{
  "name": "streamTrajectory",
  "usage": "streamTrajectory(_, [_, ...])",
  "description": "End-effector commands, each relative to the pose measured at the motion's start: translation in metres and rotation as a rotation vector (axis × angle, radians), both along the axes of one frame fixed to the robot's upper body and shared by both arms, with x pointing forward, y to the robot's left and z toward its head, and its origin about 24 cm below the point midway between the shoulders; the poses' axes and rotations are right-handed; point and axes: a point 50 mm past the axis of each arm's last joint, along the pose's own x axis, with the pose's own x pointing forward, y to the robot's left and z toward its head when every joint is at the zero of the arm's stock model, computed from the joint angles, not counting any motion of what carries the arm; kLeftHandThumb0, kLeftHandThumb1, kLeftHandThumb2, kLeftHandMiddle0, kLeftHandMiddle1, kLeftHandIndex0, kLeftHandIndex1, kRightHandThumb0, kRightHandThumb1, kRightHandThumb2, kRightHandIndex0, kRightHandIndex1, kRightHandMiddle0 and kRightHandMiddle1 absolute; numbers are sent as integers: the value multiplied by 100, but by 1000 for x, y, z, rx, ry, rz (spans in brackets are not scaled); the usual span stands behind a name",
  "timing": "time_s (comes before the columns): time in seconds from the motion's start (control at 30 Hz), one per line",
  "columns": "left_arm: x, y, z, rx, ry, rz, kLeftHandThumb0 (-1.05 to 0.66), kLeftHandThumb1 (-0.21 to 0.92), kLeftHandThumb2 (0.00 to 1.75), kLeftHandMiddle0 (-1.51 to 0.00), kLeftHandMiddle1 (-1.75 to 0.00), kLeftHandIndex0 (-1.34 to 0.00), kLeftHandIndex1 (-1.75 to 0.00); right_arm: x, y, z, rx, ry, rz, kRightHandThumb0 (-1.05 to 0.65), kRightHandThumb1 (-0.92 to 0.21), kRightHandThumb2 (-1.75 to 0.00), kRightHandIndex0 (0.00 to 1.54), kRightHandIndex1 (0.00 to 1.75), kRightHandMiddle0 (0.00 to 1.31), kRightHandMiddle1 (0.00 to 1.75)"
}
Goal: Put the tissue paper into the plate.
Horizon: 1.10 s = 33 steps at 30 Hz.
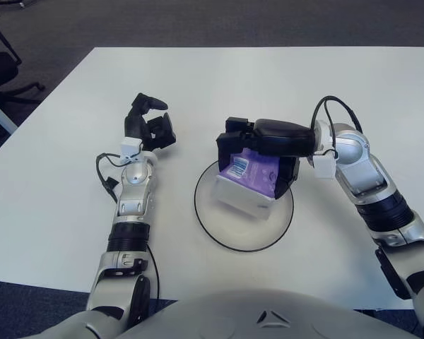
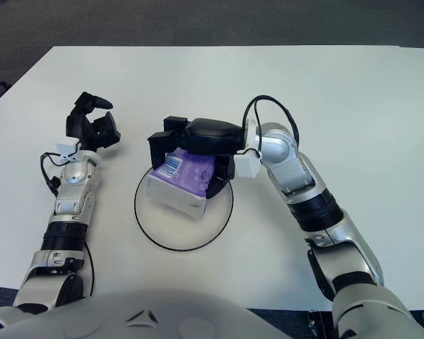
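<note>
A purple and white tissue pack (image 1: 249, 185) sits low in the white, black-rimmed plate (image 1: 233, 227), tilted slightly with its white side toward me. My right hand (image 1: 257, 159) reaches in from the right and is shut on the pack, fingers on its far left side and thumb on its right side. The hand's black back hides the pack's far edge. My left hand (image 1: 149, 126) shows to the left of the plate, fingers loosely spread and holding nothing.
The white table (image 1: 49, 205) spreads wide on every side of the plate. An office chair (image 1: 1, 70) stands on the dark carpet beyond the table's left edge.
</note>
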Motion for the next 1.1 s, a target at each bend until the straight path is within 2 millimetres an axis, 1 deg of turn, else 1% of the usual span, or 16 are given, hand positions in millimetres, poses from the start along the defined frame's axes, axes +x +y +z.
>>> streamTrajectory(0.0, [-34,-10,-66,-83,275,34,-46,37,125,-128,-175,-57,-175,-2,2,7,-25,-55,73,-33,-44,-96,19,102,5,119])
streamTrajectory(0.03, [-34,-10,-67,-94,286,29,-46,37,125,-128,-175,-57,-175,-1,2,7,-15,-63,89,-38,-44,-93,17,89,3,110])
streamTrajectory(0.07, [-33,-10,-67,-101,294,24,-47,36,126,-128,-175,-58,-175,0,3,6,-7,-69,100,-45,-45,-89,12,75,2,94])
streamTrajectory(0.1, [-33,-10,-68,-114,301,18,-47,35,127,-128,-175,-58,-175,1,3,5,6,-79,111,-47,-46,-87,11,68,2,88])
streamTrajectory(0.17, [-32,-9,-69,-128,308,11,-48,34,129,-129,-175,-60,-175,1,2,4,23,-110,124,-59,-52,-76,5,32,1,57])
streamTrajectory(0.23, [-32,-8,-70,-132,308,7,-48,33,130,-129,-175,-61,-175,2,1,3,32,-134,130,-64,-55,-71,2,16,0,43])
streamTrajectory(0.27, [-32,-8,-71,-130,305,4,-48,33,130,-130,-175,-60,-175,2,0,3,36,-152,131,-67,-57,-68,2,13,0,38])
streamTrajectory(0.3, [-32,-8,-71,-128,303,1,-48,33,129,-130,-175,-60,-175,2,0,3,40,-164,131,-71,-60,-62,1,8,0,28])
streamTrajectory(0.33, [-32,-8,-71,-127,302,0,-47,34,129,-131,-175,-60,-175,2,-1,3,42,-173,132,-75,-62,-58,1,5,0,21])
streamTrajectory(0.4, [-32,-8,-71,-110,298,-6,-47,34,128,-131,-175,-59,-175,1,-4,5,50,-204,130,-79,-65,-53,0,3,0,13])
streamTrajectory(0.43, [-32,-8,-72,-101,297,-8,-47,36,127,-131,-175,-58,-175,0,-5,6,53,-216,129,-84,-69,-45,0,2,0,8])
streamTrajectory(0.53, [-31,-8,-73,-84,298,-12,-46,37,125,-131,-175,-57,-175,-2,-7,12,54,-225,125,-90,-75,-33,0,0,0,3])
streamTrajectory(0.77, [-30,-8,-74,-68,295,-18,-46,40,122,-131,-175,-55,-175,-1,-12,19,18,-208,98,-100,-83,-19,0,0,0,0])
streamTrajectory(0.93, [-30,-7,-77,-71,304,-32,-45,41,121,-130,-175,-55,-175,0,-14,22,11,-208,90,-102,-84,-16,0,0,0,0])
streamTrajectory(1.07, [-31,-5,-80,-108,304,-48,-45,41,121,-130,-175,-55,-175,0,-14,22,10,-206,89,-103,-85,-15,0,0,0,0])
